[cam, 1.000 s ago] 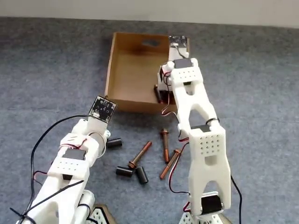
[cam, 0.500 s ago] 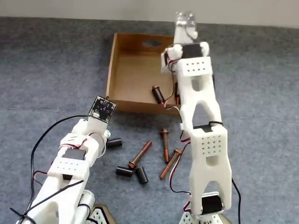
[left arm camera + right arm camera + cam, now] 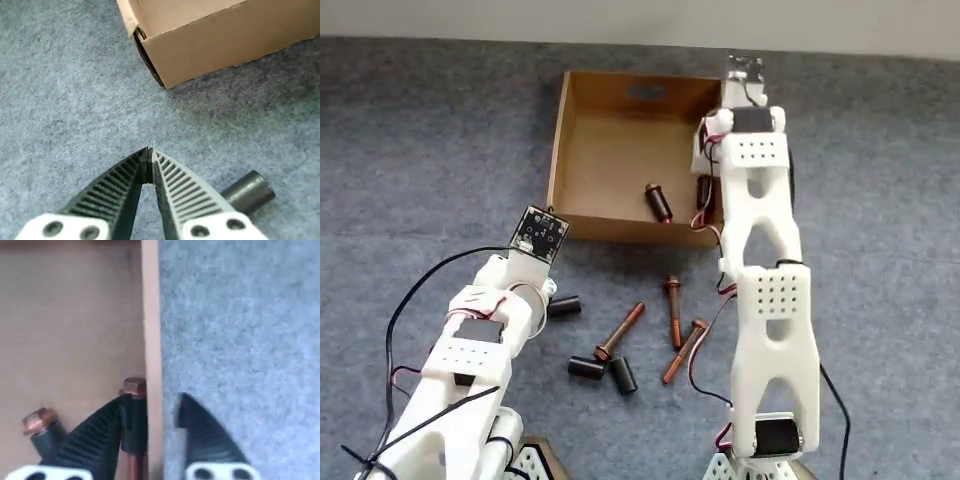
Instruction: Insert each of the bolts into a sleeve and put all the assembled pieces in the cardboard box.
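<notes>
Bolts (image 3: 672,298) of copper colour, three in all, lie loose on the grey carpet (image 3: 440,130) just outside the near wall of the cardboard box (image 3: 556,150), between two white arms. Each is a slim rod with a hexagonal head. One points its head at the box with its shank running straight away from it. A second bolt (image 3: 683,350) beside it slants with its head end nearer the box, and the third bolt (image 3: 620,332) slants with its plain tip toward the box and its head away. Three sleeves (image 3: 585,368), short smooth black tubes, rest among them. One sleeve (image 3: 248,191) lies on its side just beside the left gripper (image 3: 149,151), whose ribbed black fingers are pressed together with nothing between them, near the box's near-left corner. Inside the box two assembled pieces (image 3: 659,203) lie on the plain brown floor. One is close to the near wall, its long axis running roughly from far wall to near wall at a slight slant. The other piece (image 3: 134,388) lies tight along the inner face of the right wall and parallel to it, a copper head showing above its dark sleeve. The right gripper (image 3: 152,400) straddles that right wall with its fingers spread and holding nothing, one inside the box close against that piece, though contact cannot be made out, the other outside over the carpet.
</notes>
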{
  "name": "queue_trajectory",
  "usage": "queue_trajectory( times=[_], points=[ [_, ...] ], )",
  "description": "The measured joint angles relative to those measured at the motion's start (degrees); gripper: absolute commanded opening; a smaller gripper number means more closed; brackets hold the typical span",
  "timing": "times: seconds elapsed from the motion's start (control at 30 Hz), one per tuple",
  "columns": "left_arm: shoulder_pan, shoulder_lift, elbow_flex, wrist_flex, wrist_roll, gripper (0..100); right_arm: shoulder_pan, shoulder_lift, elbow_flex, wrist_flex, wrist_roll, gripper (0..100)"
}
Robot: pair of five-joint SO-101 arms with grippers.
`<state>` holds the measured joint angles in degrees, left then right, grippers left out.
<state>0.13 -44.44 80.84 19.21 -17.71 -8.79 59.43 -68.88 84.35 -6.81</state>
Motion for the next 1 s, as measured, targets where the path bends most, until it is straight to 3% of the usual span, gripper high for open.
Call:
queue_trajectory(
  times=[0.17,0.4,0.93,1.0],
  points=[
    [0.00,0.00,0.00,0.00,0.00,2,-0.18,0.09,0.00,-1.49,-0.26,0.7],
    [0.00,0.00,0.00,0.00,0.00,2,-4.48,0.18,0.00,-1.93,-9.32,0.7],
    [0.00,0.00,0.00,0.00,0.00,2,-8.00,1.23,-4.57,-1.93,-10.20,1.2],
    [0.00,0.00,0.00,0.00,0.00,2,-8.18,1.23,-5.89,-1.58,-10.20,5.0]
  ],
)
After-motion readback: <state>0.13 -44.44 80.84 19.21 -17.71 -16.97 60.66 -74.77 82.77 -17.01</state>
